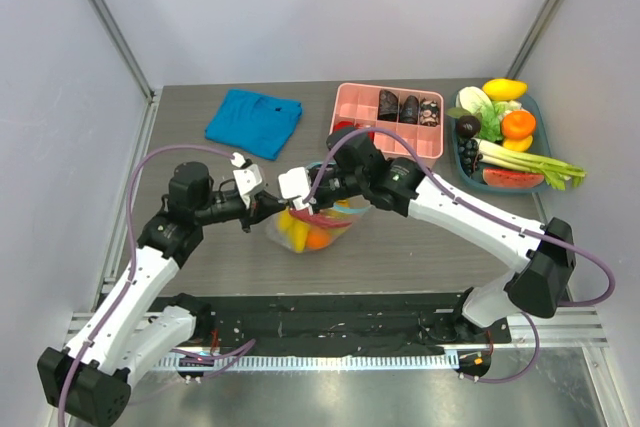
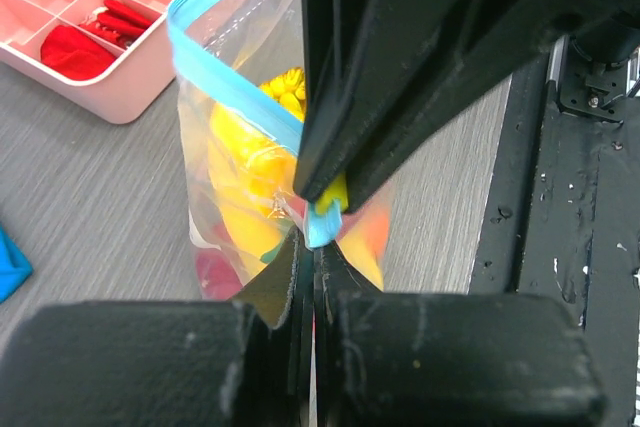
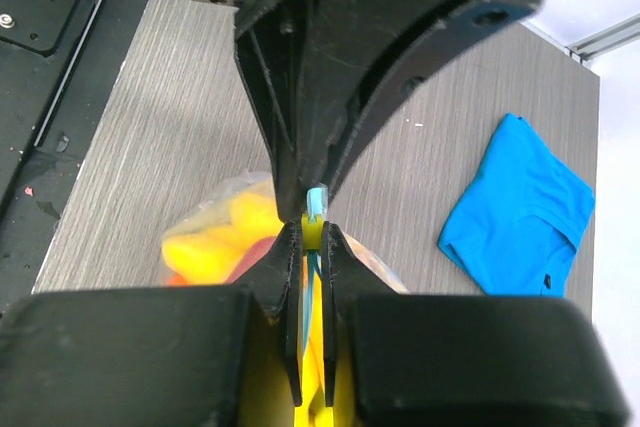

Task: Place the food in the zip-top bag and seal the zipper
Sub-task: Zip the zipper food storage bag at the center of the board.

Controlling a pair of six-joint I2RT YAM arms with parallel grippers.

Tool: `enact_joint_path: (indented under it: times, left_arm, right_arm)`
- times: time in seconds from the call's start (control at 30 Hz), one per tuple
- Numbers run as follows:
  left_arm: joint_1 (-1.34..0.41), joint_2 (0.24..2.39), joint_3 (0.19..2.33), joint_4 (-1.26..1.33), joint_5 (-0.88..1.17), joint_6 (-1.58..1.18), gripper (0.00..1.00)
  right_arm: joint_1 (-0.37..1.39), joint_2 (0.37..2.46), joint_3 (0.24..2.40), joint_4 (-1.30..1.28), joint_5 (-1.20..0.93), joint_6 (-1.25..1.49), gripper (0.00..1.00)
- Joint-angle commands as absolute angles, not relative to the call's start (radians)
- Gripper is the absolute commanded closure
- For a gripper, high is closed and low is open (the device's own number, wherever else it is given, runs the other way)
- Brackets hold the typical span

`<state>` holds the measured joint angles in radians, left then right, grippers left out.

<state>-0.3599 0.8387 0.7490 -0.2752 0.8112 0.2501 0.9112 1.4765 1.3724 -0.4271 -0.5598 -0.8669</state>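
Observation:
The clear zip-top bag (image 1: 308, 232) stands on the table between my two grippers, with yellow, orange and red food (image 1: 300, 235) inside. My left gripper (image 1: 272, 204) is shut on the end of the teal-blue zipper strip (image 2: 215, 72), seen in the left wrist view (image 2: 315, 247). My right gripper (image 1: 300, 207) faces it at very close range and is shut on the small yellow slider (image 3: 314, 234) on the zipper, seen in the right wrist view (image 3: 314, 237). Yellow food (image 2: 245, 152) shows through the bag (image 2: 215, 237). The strip curves open toward the far end.
A pink compartment tray (image 1: 338, 112) stands behind the bag and also shows in the left wrist view (image 2: 120, 107). A teal tray (image 1: 470, 175) of toy fruit and vegetables stands at the back right. A folded blue cloth (image 1: 254, 122) lies at the back left. A black mat (image 1: 330, 322) runs along the near edge.

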Motion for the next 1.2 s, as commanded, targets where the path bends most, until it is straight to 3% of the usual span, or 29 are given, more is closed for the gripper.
enact_joint_path:
  times: [0.0, 0.7, 0.73, 0.77, 0.87, 0.97, 1.03, 1.17]
  left_arm:
    - [-0.360, 0.796, 0.761, -0.270, 0.828, 0.285, 1.00]
    - [-0.360, 0.784, 0.775, -0.287, 0.807, 0.293, 0.99]
    - [-0.360, 0.794, 0.782, -0.287, 0.808, 0.270, 0.96]
    - [-0.360, 0.822, 0.805, -0.282, 0.811, 0.256, 0.80]
    - [-0.364, 0.860, 0.851, -0.275, 0.828, 0.235, 0.54]
    - [-0.374, 0.874, 0.859, -0.255, 0.833, 0.247, 0.40]
    - [-0.390, 0.877, 0.854, -0.247, 0.831, 0.265, 0.36]
    - [-0.434, 0.896, 0.853, -0.245, 0.808, 0.291, 0.39]
  right_arm:
    - [0.854, 1.433, 1.370, -0.469, -0.505, -0.874, 0.97]
    - [0.746, 1.376, 1.365, -0.574, -0.560, -0.871, 0.99]
    - [0.747, 1.379, 1.371, -0.557, -0.569, -0.855, 0.99]
    - [0.749, 1.384, 1.377, -0.546, -0.581, -0.820, 0.99]
    - [0.771, 1.400, 1.391, -0.506, -0.614, -0.781, 0.99]
    - [0.808, 1.407, 1.387, -0.463, -0.615, -0.766, 0.99]
    - [0.822, 1.416, 1.391, -0.442, -0.614, -0.750, 0.99]
    - [0.842, 1.431, 1.405, -0.425, -0.609, -0.739, 0.99]
